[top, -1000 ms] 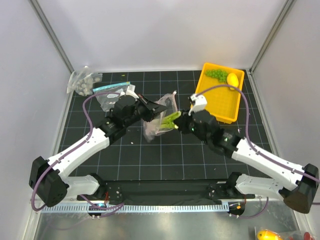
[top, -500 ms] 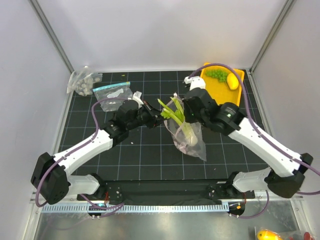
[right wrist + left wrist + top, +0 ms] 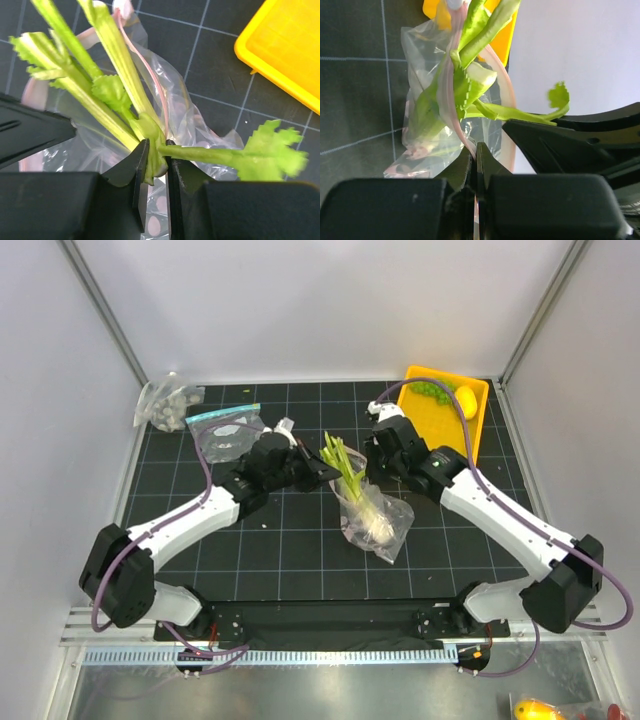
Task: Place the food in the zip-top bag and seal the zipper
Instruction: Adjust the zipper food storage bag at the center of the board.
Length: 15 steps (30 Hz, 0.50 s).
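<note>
1. While both arms meet over the middle of the table (image 3: 290, 560), the zip-top bag (image 3: 388, 532) sits right between them with the celery (image 3: 360, 498) inside it.
2. Look at that celery: the white end points to 6 o'clock, deep in the bag. The green leaves fan out past the mouth toward 11 o'clock.
3. Left gripper (image 3: 325, 475) comes in from 9 o'clock of the bag's mouth. Its wrist view shows this gripper (image 3: 476, 150) pinched tight, jaws together on the zipper (image 3: 448, 90), with the pink strip running straight in between them.
4. Right gripper (image 3: 368, 478) is on the 3 o'clock side of the mouth. Seen up close, the gripper (image 3: 156, 152) stands narrow and is clamped on a green celery stalk (image 3: 117, 55). The pink zipper (image 3: 150, 70) curves past just beside the stalk.
5. Over at 1 o'clock on the table sits the yellow tray (image 3: 455, 435), close to the right gripper.
6. Grapes (image 3: 432, 390) lie at the tray's 12 o'clock end, and the lemon (image 3: 466, 400) is just beside them at 3 o'clock. Both are outside the bag.
7. At 10 o'clock lies a clear bag with a blue strip (image 3: 225, 430), and a bunched dotted bag (image 3: 165, 405) is in the far corner.
</note>
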Each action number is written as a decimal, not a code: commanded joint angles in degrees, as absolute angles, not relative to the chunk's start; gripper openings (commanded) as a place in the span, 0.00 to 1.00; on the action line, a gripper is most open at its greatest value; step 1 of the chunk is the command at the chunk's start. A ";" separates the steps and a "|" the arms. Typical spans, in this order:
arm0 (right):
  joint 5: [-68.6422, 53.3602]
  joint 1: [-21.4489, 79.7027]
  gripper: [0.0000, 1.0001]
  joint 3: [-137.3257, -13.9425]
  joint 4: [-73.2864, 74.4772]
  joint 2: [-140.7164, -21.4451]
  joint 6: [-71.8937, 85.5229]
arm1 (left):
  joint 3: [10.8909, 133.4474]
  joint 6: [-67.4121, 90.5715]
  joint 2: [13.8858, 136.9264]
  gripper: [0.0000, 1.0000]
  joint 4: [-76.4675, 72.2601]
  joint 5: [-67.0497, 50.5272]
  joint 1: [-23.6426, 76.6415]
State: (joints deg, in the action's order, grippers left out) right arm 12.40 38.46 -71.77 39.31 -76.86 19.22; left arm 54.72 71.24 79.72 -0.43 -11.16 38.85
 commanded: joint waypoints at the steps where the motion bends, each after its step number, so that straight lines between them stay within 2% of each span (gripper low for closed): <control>1: 11.34 38.58 0.01 -71.71 34.80 -70.67 18.72 | 59.15 65.22 76.83 0.00 -0.18 -12.30 38.32; 8: 2.65 38.67 0.03 -79.27 39.64 -68.47 19.86 | 63.10 64.69 72.07 0.00 4.21 -13.27 38.06; 9: 0.72 38.67 0.08 -79.36 39.38 -68.47 19.86 | 63.45 64.69 71.64 0.00 4.31 -13.71 38.06; 11: -1.47 38.67 0.30 -79.02 39.02 -68.82 20.04 | 62.85 64.16 71.63 0.00 4.05 -14.76 38.14; 15: -2.64 38.67 0.35 -75.16 36.92 -70.75 19.86 | 58.20 63.98 72.77 0.00 -1.91 -16.95 38.06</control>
State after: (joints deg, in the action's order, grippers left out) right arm 1.02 38.52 -76.84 39.27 -69.45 19.70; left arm 61.06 65.28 72.12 2.87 -13.69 38.28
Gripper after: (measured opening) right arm 0.344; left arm 0.020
